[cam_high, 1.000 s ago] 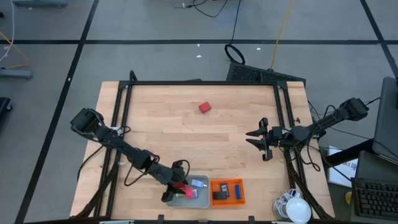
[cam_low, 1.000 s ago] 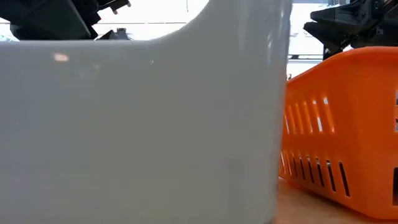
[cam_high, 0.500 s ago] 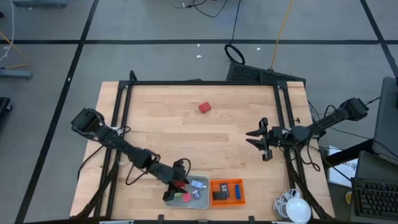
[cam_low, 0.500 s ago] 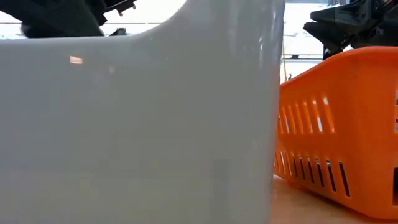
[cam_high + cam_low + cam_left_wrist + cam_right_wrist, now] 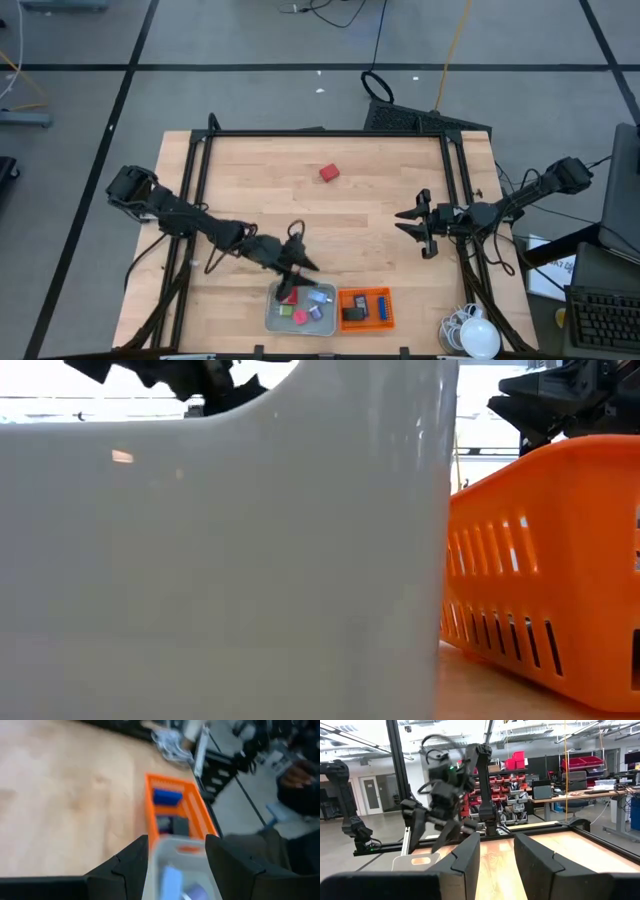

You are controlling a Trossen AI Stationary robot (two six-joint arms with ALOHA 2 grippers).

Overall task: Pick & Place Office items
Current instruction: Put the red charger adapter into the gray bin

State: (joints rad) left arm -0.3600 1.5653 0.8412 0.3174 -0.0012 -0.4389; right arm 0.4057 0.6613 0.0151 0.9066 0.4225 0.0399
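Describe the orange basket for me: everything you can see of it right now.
The orange basket is a small rectangular plastic bin with slotted, slightly flared walls. It sits upright at the table's near edge, close beside the grey tray; whether they touch is unclear. Inside lie a blue item and a black item. Neither hand touches it.

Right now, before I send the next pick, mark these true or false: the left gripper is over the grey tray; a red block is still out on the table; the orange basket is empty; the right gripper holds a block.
1. The left gripper is at the grey tray. True: it hangs open above the tray's far edge.
2. A red block lies alone on the table. True.
3. The orange basket is empty. False: it holds a blue piece and a dark flat one.
4. The right gripper holds a block. False: it is open and empty, at the table's right side.
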